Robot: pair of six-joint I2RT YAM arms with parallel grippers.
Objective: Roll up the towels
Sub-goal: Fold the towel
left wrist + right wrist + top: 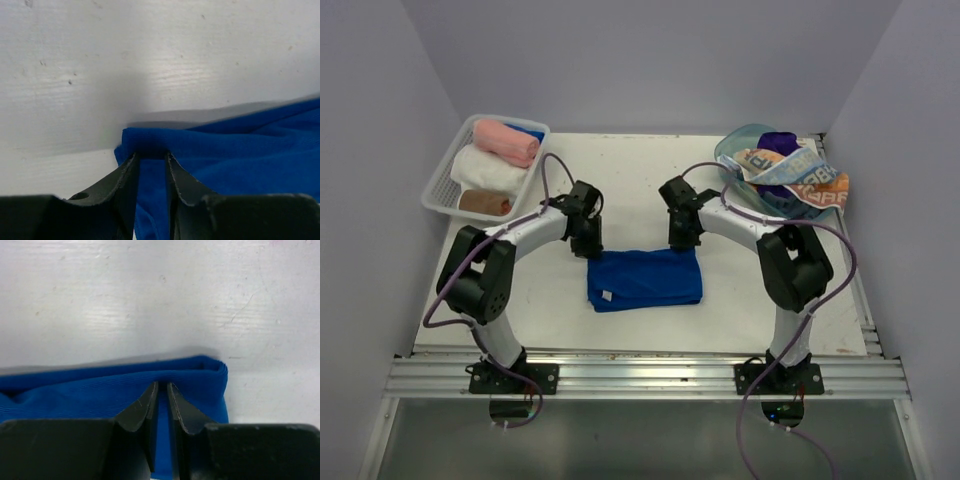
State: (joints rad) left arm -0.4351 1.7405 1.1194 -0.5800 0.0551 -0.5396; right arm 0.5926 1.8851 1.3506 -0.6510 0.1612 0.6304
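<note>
The left hand [151, 156] is partly open at the far left corner of the blue towel [645, 280], and the right hand [162, 385] is pinching its far right corner. Gripping both ends of one edge will probably keep that edge straight to start a roll. The towel is lying folded in the middle of the table [620, 180], with bare surface showing beyond its far edge. The basket [438, 190] and tub [728, 152] are sitting well apart at the back corners.

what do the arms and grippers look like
Both the left arm and right arm have white tubular links between bulky black joints, on black bases. A purple cable loops along each. The left gripper and right gripper have two flat, tapered black fingers with worn edges.
</note>
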